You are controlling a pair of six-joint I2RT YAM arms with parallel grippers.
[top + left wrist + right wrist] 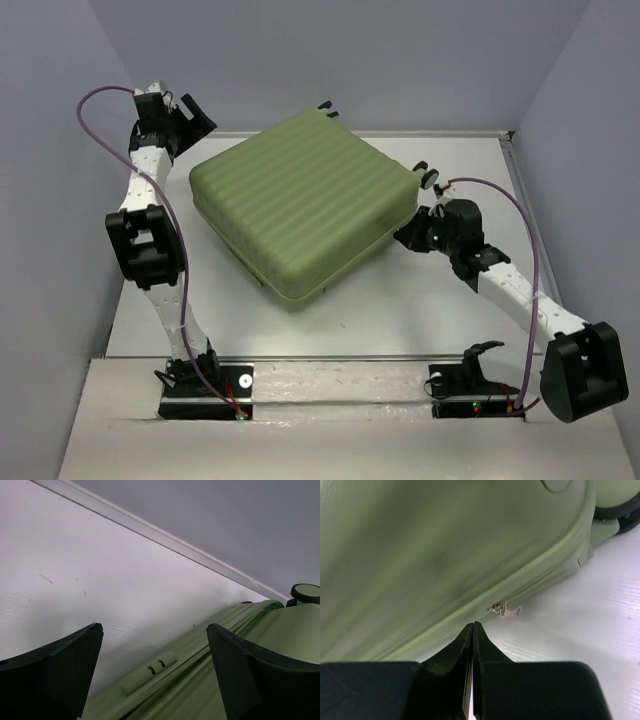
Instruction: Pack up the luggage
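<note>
- The right gripper (472,626) has its black fingers pressed together with nothing between them. The tips point at the side seam of the luggage (445,545), a large pale sage-green hard-shell suitcase with a ribbed shell.
- Just beyond those tips a small silver zipper pull (506,611) hangs from the closed zipper, apart from the fingers.
- The left gripper (155,630) is spread wide and holds nothing. It hangs raised at the far left, looking down over the luggage's left edge and a small green tab (148,672) on its side.
- The luggage lies flat and shut in the middle of the white counter (420,320) — turned at an angle, one corner toward the near edge.
- Small black wheels (430,178) stick out at its right corner, near the right gripper — another pair sits at the far corner.
- A purple cable (525,225) loops over each arm.
</note>
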